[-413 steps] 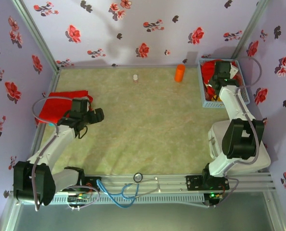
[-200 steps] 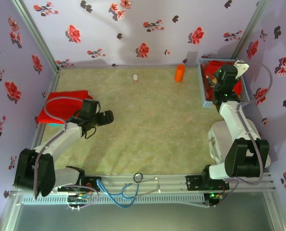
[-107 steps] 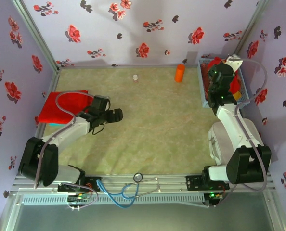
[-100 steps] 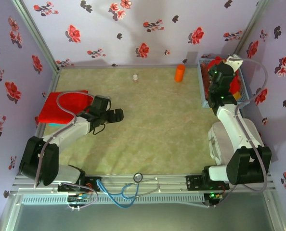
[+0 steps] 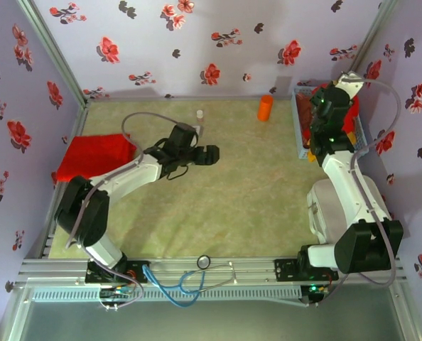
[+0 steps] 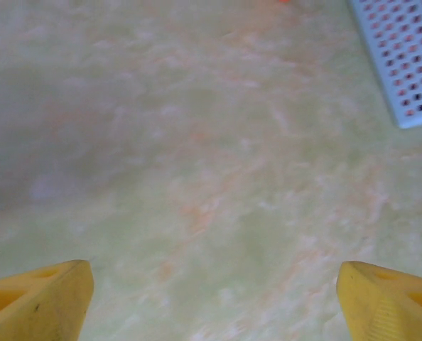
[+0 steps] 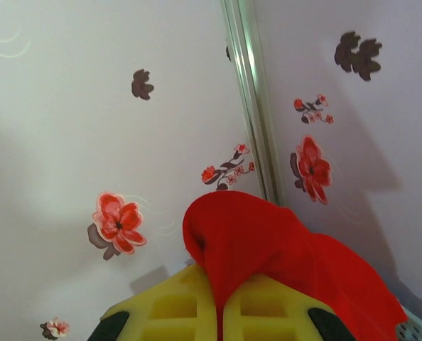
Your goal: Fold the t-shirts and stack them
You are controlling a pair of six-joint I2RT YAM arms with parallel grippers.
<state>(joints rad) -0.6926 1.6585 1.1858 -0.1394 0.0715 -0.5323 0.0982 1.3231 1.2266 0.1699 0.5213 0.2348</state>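
Pinching a red t-shirt (image 7: 289,249), seemingly over the basket (image 6: 403,64), right claw (image 7: 218,302) clamped together, left claw (image 6: 214,288) spread apart

Both arms share one build: the left arm (image 5: 126,181) and the right arm (image 5: 346,181) are smooth white links joined by chunky black motor housings. A thin grey cable (image 5: 147,115) loops free of the left arm, and a second grey cable (image 5: 396,110) arcs off the right. The left hand (image 5: 212,155) is black, with bright yellow wedge-shaped fingers (image 6: 37,309). The right hand (image 7: 219,284) has matching yellow pads (image 7: 172,305), moulded with square recesses and backed in black
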